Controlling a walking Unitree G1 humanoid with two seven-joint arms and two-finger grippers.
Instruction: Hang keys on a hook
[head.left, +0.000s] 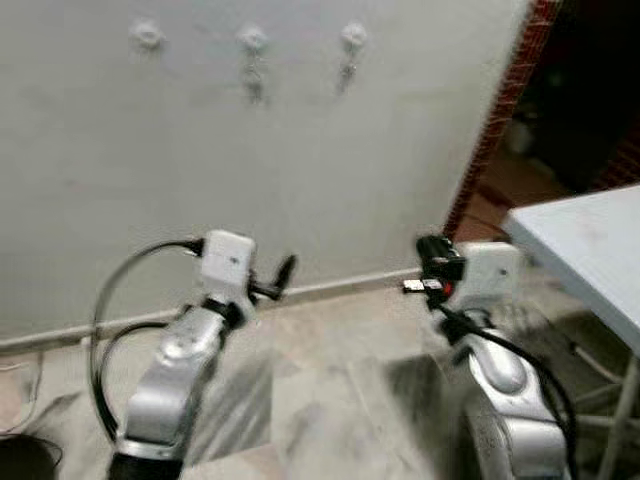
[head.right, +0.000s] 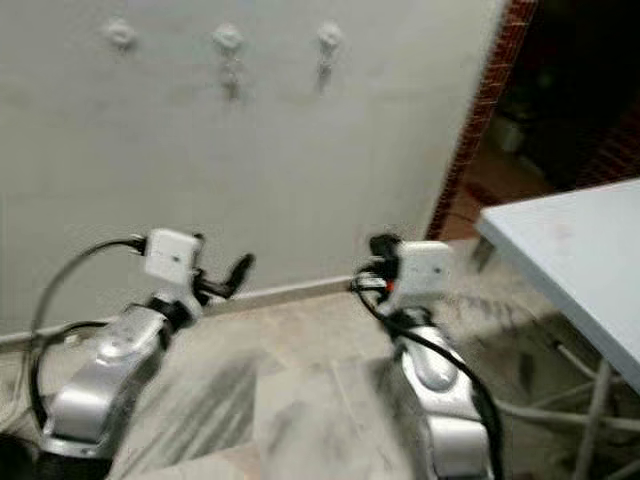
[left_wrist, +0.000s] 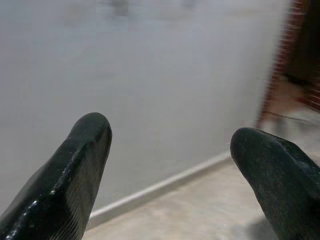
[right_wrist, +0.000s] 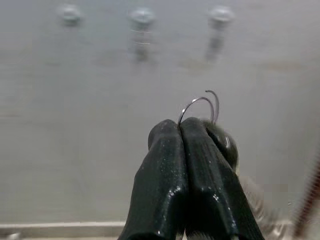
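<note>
While its two black fingers press together on a thin wire key ring (right_wrist: 199, 106), the right gripper (right_wrist: 182, 131) is held up before a pale wall (head.left: 300, 160), well below three small hooks (right_wrist: 142, 16) in a row. Beside it, the left gripper (left_wrist: 170, 145) is raised with fingers spread apart and nothing between them. Off to the right stands a white table (head.left: 590, 250) on the tiled floor (head.left: 330, 390).

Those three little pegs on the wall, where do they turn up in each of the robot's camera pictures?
Left eye view: the three hooks run in a row along the top, left of centre.
Right eye view: same row near the top, shifted further left.
Left wrist view: too blurred to tell.
Right wrist view: across the top, above the right gripper pinching the key ring.
Shared landmark: the pale wall they are fixed to.
</note>
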